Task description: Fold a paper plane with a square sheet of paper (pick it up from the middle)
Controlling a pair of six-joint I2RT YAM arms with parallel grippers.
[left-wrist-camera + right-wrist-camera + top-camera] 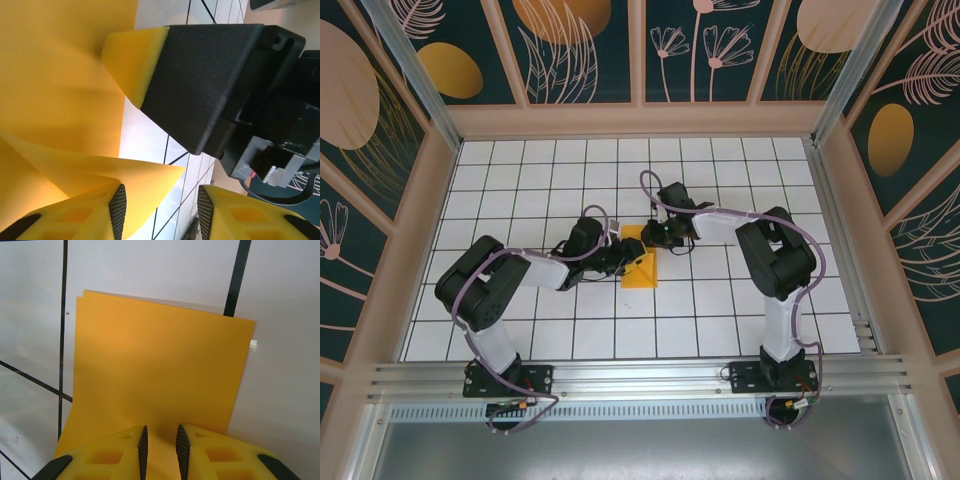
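Observation:
The square sheet of paper (642,268) is orange-yellow and folded, lying on the white gridded floor between both grippers. In the right wrist view the sheet (160,365) lies flat in two layers, and my right gripper (160,432) rests its tips on its near part, jaws only narrowly apart with nothing pinched. In the left wrist view my left gripper (161,200) is open. A raised pointed flap of the sheet (145,175) lies against its left finger (75,215) and reaches into the gap. The right gripper's finger (132,55) presses on the paper just beyond. Seen from above, the left gripper (623,258) and right gripper (652,238) stand close together.
Pale wooden walls (640,120) with dark painted panels enclose the gridded floor (720,320). A metal rail (640,375) runs along the near edge by the arm bases.

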